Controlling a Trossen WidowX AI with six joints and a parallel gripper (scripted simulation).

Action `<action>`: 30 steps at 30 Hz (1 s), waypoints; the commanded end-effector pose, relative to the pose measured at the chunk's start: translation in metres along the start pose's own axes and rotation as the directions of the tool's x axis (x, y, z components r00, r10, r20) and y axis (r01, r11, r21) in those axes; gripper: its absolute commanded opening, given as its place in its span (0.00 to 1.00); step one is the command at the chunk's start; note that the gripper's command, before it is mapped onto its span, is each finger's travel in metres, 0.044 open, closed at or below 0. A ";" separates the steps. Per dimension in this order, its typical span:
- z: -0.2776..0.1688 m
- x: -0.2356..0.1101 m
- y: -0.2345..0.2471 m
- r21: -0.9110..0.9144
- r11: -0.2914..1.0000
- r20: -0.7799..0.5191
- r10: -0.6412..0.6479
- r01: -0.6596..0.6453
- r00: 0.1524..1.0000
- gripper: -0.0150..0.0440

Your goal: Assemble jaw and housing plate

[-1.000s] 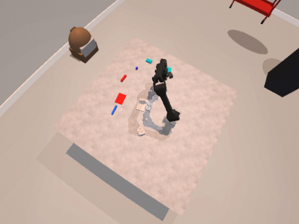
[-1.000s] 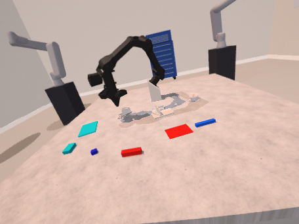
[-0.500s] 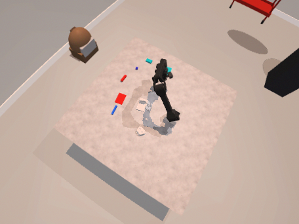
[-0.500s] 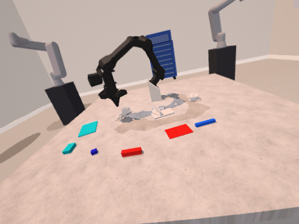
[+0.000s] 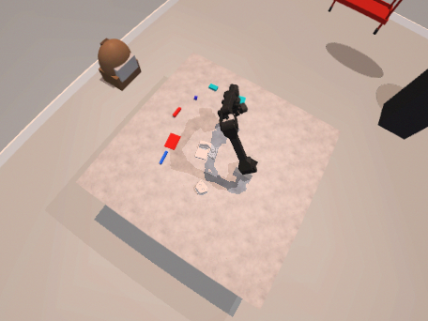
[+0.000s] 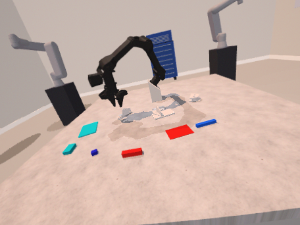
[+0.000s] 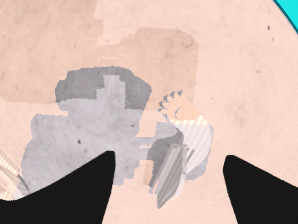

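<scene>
The loose white jaw (image 6: 125,113) (image 7: 196,145) lies on the table, its toothed round end toward the top of the wrist view. My gripper (image 6: 118,106) (image 7: 171,162) is open and empty, pointing down above the loose jaw, which shows between the fingertips in the wrist view. The white base (image 5: 202,153) (image 6: 168,115) carries the other jaw, standing up from it. Its pins and tooth contact are too small to tell. A small white piece (image 5: 201,188) (image 6: 195,97), apparently the housing plate, lies apart from the base. In the top view the arm hides the loose jaw.
A red square (image 5: 172,141) (image 6: 179,131), a blue bar (image 5: 163,157) (image 6: 206,123), a red bar (image 5: 176,112) (image 6: 131,152), a small dark-blue block (image 5: 195,98) (image 6: 94,152), a teal block (image 5: 213,87) (image 6: 69,149) and a teal square (image 6: 88,129) lie around. A white panel (image 6: 155,93) stands by the arm's base.
</scene>
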State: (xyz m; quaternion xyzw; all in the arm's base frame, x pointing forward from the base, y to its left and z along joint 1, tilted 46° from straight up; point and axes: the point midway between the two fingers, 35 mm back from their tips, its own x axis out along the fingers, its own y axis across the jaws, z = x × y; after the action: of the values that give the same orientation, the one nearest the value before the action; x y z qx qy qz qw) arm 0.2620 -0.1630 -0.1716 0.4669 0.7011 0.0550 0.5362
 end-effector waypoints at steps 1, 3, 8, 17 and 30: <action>0.000 0.000 0.000 0.000 1.000 0.000 0.000 0.000 1.000 0.92; 0.000 0.000 0.000 0.000 1.000 0.000 0.000 0.000 1.000 1.00; 0.000 0.000 0.000 0.000 1.000 0.000 0.000 0.000 1.000 1.00; 0.000 0.000 0.000 0.000 1.000 0.000 0.000 0.000 1.000 1.00; 0.000 0.000 0.000 0.000 1.000 0.000 0.000 0.000 1.000 1.00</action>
State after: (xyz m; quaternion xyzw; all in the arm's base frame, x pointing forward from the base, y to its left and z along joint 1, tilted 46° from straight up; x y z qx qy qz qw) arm 0.2620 -0.1630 -0.1716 0.4668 0.7011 0.0549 0.5362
